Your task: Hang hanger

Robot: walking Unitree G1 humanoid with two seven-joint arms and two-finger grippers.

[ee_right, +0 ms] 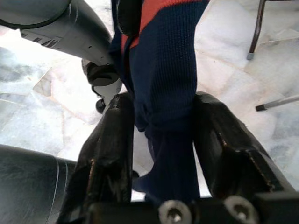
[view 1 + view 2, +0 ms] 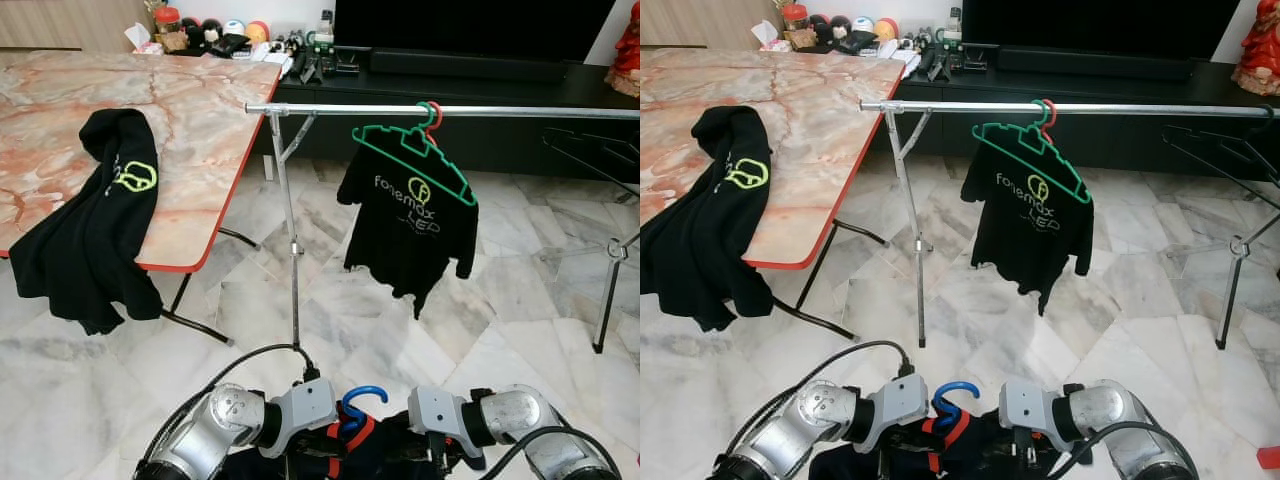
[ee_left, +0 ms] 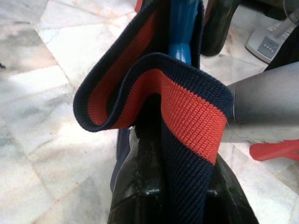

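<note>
Holding: left gripper, fingers clenched on navy-and-red garment carrying blue hanger; right gripper, fingers straddling same garment. Ahead, rail: green hanger, black shirt reading "fonemax LED".

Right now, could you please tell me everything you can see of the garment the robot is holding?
The garment is a dark navy knit with a red-orange band along its ribbed edge, which folds over in a loop. It hangs on a blue hanger whose hook rises between the two arms, low in front of the robot above the marble floor. The left gripper and the right gripper each have its fabric between their fingers.
</note>
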